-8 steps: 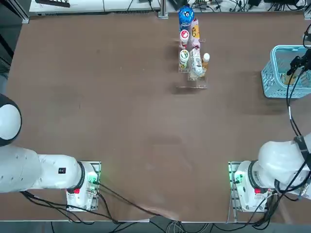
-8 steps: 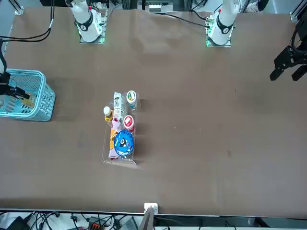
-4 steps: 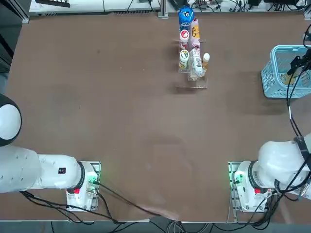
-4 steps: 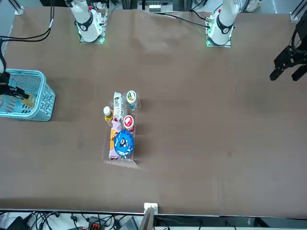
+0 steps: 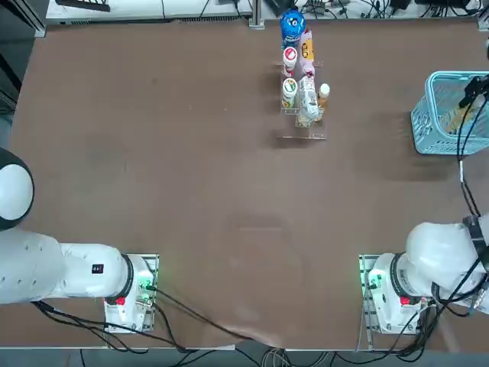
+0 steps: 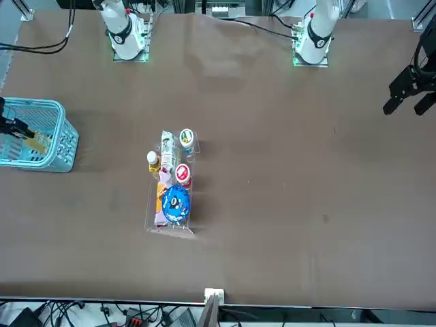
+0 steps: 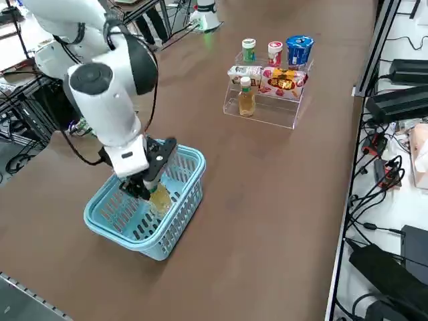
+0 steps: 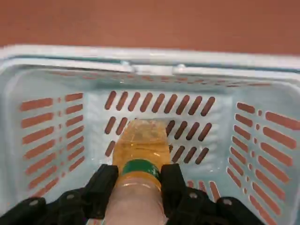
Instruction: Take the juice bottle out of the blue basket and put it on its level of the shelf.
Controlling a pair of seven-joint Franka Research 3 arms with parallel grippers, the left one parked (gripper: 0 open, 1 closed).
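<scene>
A light blue rectangular plastic basket with lattice sides point(image 7: 134, 231) sits on a broad, plain brown tabletop point(image 7: 267, 200). Inside the basket is the juice bottle, small, slim and clear with amber-yellow liquid and a green band point(image 7: 161, 199), leaning at a slant. The black two-finger right gripper point(image 8: 140, 172) reaches down into the basket, its fingers closed on the bottle's neck, one on each side. Above it bends the white right arm with black joints point(image 7: 110, 100), dark cables looping alongside.

Farther across the table, well apart from the basket, stands a small clear see-through stepped shelf point(image 7: 267, 114). An upright amber bottle with a white cap point(image 7: 247, 100) is on it, along with a pink-and-orange packet point(image 7: 283, 82), a white printed packet point(image 7: 244, 71), a white-capped container with green markings point(image 7: 249, 50), a red-and-white container point(image 7: 275, 53) and a blue tub point(image 7: 299, 50). The brown surface carries faint scuffs and a few tiny dark specks.

Past a metal rail point(image 7: 341, 254) at the table's edge, the room shows a white worktop point(image 7: 401, 207) with black cases point(image 7: 401, 103) and tangled black cables point(image 7: 364, 200).
</scene>
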